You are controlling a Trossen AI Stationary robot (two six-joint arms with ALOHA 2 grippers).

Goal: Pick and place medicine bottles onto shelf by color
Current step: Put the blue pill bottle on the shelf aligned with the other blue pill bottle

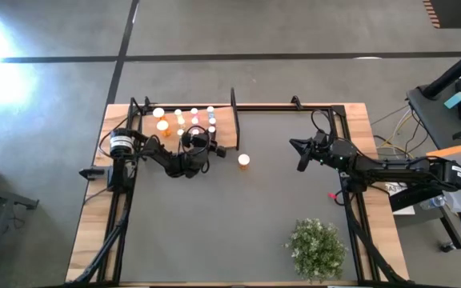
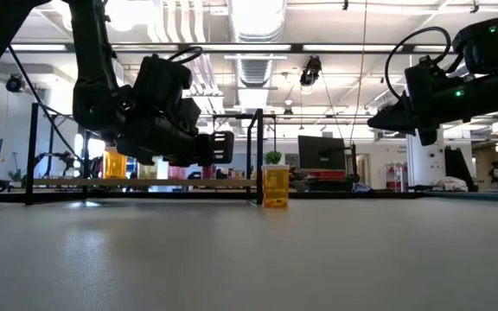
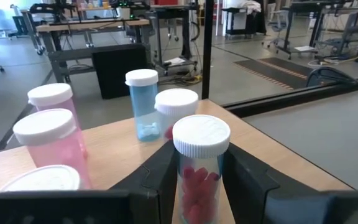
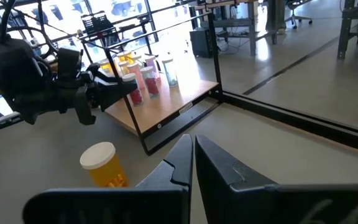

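My left gripper (image 3: 199,186) is shut on a clear medicine bottle (image 3: 199,168) with a white cap and red pills, over the near right part of the wooden shelf (image 3: 272,155). Other medicine bottles stand on the shelf: pink ones (image 3: 47,134), a blue one (image 3: 143,102) and orange ones (image 1: 160,120). One orange bottle (image 1: 244,161) stands on the grey mat to the right of the shelf. My right gripper (image 1: 301,156) waits shut above the table's right side. My left gripper pinches the clear bottle's body (image 3: 197,177) just under the cap, one finger (image 3: 160,177) on each side. The fingers come in level from the table's near left. The bottle is upright; the fingers hide its base, so whether it stands on the shelf cannot be told.
A thin black post (image 1: 234,100) rises at the shelf's far right corner, just beyond the held bottle. A bushy green plant (image 1: 317,248) stands near the table's front right. The mat between the shelf and my right arm is bare apart from the orange bottle (image 4: 104,165).
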